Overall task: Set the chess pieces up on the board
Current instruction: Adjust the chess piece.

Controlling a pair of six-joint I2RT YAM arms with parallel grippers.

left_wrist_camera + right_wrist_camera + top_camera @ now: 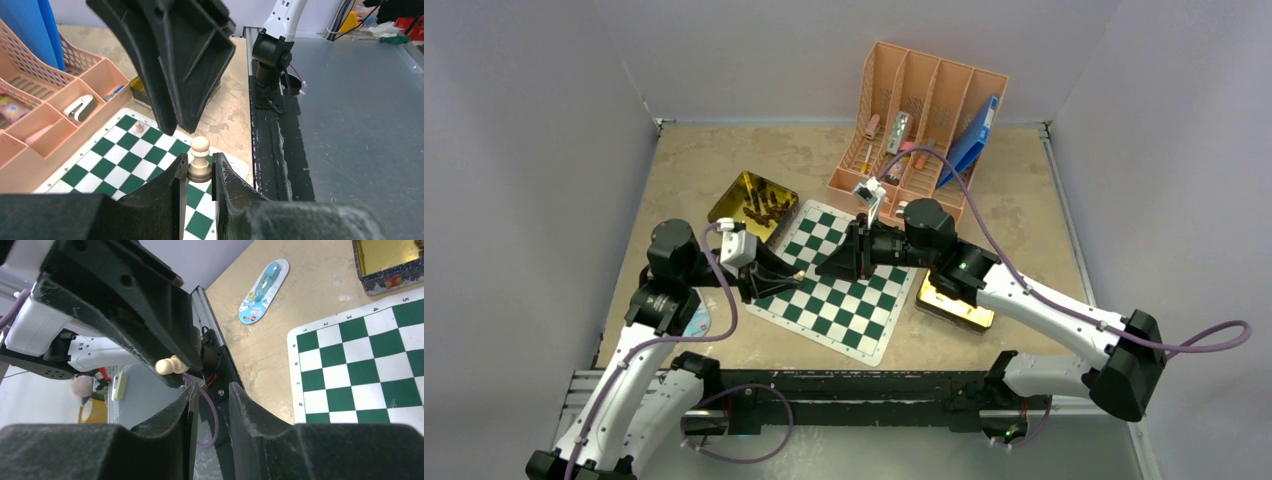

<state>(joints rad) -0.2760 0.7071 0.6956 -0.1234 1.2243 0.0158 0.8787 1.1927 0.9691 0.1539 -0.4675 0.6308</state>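
Observation:
The green-and-white board point(844, 300) lies mid-table. My left gripper point(796, 272) hovers over the board's left part, shut on the base of a pale tan pawn point(200, 160), which lies sideways, head outward, between its fingertips. Facing it tip to tip is my right gripper point(826, 266). In the right wrist view the right gripper point(212, 392) is open with nothing between its fingers, just below the pawn point(170, 365). One small pale piece point(139, 127) stands on the board point(120, 165) near its far edge. Dark brown pieces lie in the gold tin point(749, 205).
A second gold tin point(954, 300) sits under the right forearm, beside the board's right edge. A pink desk organizer point(924, 120) with a blue folder point(969, 140) stands at the back. A blue-and-white flat item point(262, 290) lies left of the board.

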